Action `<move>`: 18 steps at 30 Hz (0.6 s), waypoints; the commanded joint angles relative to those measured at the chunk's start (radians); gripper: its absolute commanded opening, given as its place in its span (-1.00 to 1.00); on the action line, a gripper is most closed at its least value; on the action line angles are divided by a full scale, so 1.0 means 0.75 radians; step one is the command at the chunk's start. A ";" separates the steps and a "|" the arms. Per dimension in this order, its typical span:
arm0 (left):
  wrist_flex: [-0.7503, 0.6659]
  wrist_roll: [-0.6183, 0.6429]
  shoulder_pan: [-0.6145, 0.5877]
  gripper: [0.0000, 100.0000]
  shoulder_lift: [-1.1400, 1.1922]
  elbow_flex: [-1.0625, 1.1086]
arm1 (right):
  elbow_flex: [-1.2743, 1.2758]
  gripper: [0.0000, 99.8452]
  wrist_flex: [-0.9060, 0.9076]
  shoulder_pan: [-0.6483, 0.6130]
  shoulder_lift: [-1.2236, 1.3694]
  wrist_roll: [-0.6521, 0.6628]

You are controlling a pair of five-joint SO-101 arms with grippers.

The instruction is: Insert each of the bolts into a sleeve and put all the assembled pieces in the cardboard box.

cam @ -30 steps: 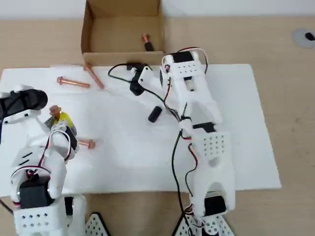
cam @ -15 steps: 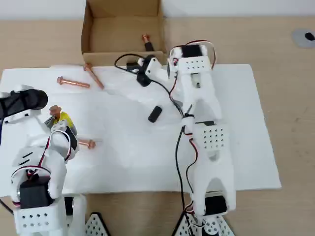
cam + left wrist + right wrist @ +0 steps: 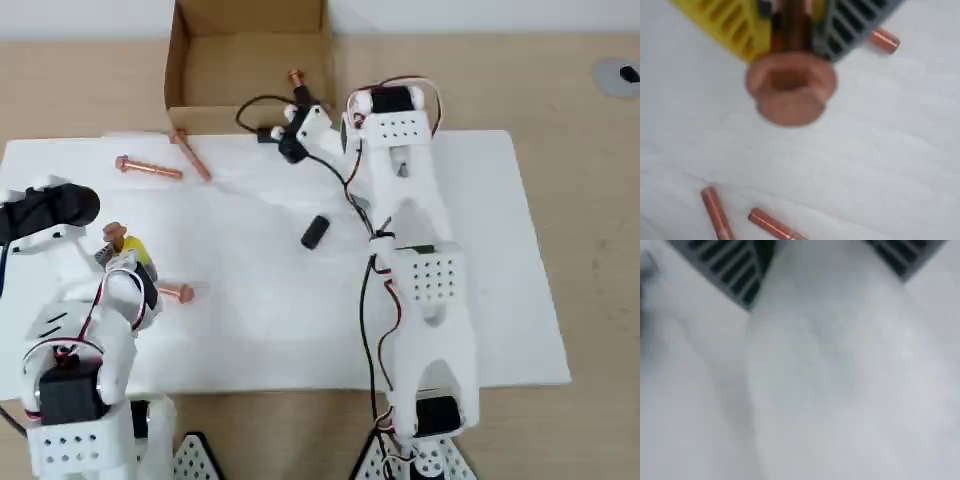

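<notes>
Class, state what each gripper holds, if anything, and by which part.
Left gripper clamps a copper bolt by its shank, just behind the head. Right gripper holds nothing.

Five copper bolts are showing: long bolt [image 3: 148,168], slanted bolt [image 3: 190,156], short bolt [image 3: 178,292], held bolt [image 3: 113,233], boxed bolt [image 3: 295,78]. Three black sleeves: loose sleeve [image 3: 315,232], sleeve by the box, boxed sleeve [image 3: 300,93]. One cardboard box [image 3: 180,60], one white sheet [image 3: 490,300], two arms sitting: left arm [image 3: 80,345], right arm [image 3: 425,290].
</notes>
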 commanded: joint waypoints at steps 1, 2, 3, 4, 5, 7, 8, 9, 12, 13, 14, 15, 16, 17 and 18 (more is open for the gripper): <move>0.008 -0.002 0.016 -0.98 -0.017 -0.076 | -0.042 -0.89 0.020 0.005 -0.247 -0.016; 0.008 -0.002 0.014 -0.98 -0.017 -0.076 | -0.042 -0.89 0.020 0.005 -0.283 -0.018; 0.008 -0.002 0.014 -0.98 -0.017 -0.076 | -0.042 -0.89 0.020 0.005 -0.322 -0.033; 0.008 -0.002 0.014 -0.98 -0.017 -0.076 | -0.040 -0.89 0.020 0.005 -0.359 -0.051; 0.008 -0.002 0.014 -0.98 -0.017 -0.076 | -0.034 -0.89 0.020 0.003 -0.394 -0.063; 0.008 -0.002 0.014 -0.98 -0.017 -0.074 | -0.036 -0.89 0.020 0.003 -0.459 -0.096; 0.008 -0.002 0.016 -0.98 -0.017 -0.072 | -0.038 -0.89 0.020 0.003 -0.490 -0.115; 0.008 -0.002 0.016 -0.98 -0.017 -0.070 | -0.038 -0.89 0.020 0.003 -0.523 -0.135; 0.008 -0.004 0.020 -0.98 -0.017 -0.068 | -0.040 -0.89 0.020 0.003 -0.627 -0.178; 0.008 -0.004 0.020 -0.98 -0.017 -0.070 | -0.042 -0.89 0.020 0.003 -0.664 -0.186; 0.008 -0.004 0.020 -0.98 -0.017 -0.070 | -0.042 -0.89 0.020 0.003 -0.703 -0.194; 0.008 -0.004 0.020 -0.98 -0.017 -0.072 | -0.042 -0.89 0.020 0.003 -0.740 -0.196; 0.008 -0.004 0.020 -0.98 -0.017 -0.072 | -0.042 -0.89 0.020 0.003 -0.778 -0.200; 0.008 -0.004 0.020 -0.98 -0.017 -0.072 | -0.042 -0.89 0.020 0.003 -0.815 -0.200; 0.008 -0.004 0.020 -0.98 -0.017 -0.072 | -0.044 -0.89 0.020 0.003 -0.850 -0.203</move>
